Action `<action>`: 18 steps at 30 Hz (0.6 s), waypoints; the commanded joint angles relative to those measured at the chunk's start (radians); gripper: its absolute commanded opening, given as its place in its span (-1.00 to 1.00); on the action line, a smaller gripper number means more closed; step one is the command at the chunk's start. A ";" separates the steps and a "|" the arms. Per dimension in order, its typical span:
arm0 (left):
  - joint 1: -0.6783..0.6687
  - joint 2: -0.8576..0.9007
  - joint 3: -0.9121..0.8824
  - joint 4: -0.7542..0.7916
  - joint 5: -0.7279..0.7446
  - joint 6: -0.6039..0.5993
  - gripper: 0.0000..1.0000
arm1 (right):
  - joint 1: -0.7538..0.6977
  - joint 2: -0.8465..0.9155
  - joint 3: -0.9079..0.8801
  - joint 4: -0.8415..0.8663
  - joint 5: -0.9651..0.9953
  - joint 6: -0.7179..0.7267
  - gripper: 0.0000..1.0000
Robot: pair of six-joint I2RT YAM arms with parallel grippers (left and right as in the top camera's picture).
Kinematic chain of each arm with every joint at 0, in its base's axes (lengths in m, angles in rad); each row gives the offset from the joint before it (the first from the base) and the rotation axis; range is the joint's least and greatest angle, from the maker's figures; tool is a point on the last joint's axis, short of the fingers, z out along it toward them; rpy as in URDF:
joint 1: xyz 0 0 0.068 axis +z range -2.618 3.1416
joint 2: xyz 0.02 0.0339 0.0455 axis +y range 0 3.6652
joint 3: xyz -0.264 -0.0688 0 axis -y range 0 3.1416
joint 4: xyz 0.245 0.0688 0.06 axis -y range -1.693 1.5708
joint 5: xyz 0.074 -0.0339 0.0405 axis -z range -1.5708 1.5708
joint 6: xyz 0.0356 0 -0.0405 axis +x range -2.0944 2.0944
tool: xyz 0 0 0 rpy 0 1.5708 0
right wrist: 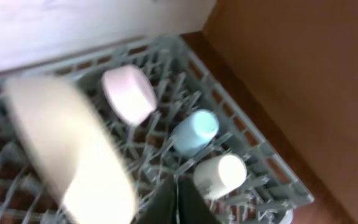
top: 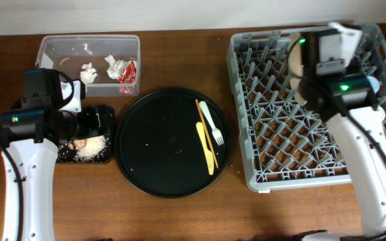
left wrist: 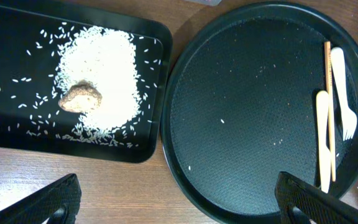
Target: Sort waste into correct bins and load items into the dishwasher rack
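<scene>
Left claw (left wrist: 179,198) hangs spread wide near the rice tray (left wrist: 5,124); right claw (right wrist: 177,202), pressed together, hovers over the rack (right wrist: 260,163) beside the blurred cream bowl (right wrist: 67,155).

**No Legible Text in Any View**

No words, numbers or brand marks can be read on anything here. The only signal marks are small green lights: one green light (top: 15,118) on the left arm (top: 25,167) near the counter's left edge, and two (top: 344,86) on the right arm (top: 367,154) over the grey rack (top: 260,167) toward the right edge.
</scene>
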 commanded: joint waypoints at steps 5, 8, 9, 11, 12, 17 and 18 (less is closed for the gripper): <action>0.005 -0.008 -0.005 0.000 0.037 -0.011 0.99 | -0.019 0.202 0.003 -0.014 -0.164 -0.003 -0.92; 0.005 -0.008 -0.005 0.002 0.037 -0.010 0.99 | -0.019 0.195 0.007 -0.014 -0.137 -0.003 -0.92; 0.005 -0.008 -0.005 0.001 0.037 -0.010 0.99 | -0.019 0.177 0.011 -0.013 -0.126 -0.003 -0.92; 0.005 -0.008 -0.005 0.004 0.037 -0.010 0.99 | -0.019 0.164 0.012 -0.014 -0.117 -0.004 -0.92; 0.005 -0.008 -0.005 0.003 0.037 -0.010 0.99 | -0.019 0.164 0.011 -0.024 -0.118 -0.003 -0.92; 0.005 -0.008 -0.005 0.001 0.037 -0.010 0.99 | -0.019 0.074 0.012 -0.092 -0.292 -0.097 -0.90; 0.005 -0.008 -0.005 0.001 0.037 -0.010 0.99 | -0.019 0.020 0.012 -0.123 -0.410 -0.135 -0.79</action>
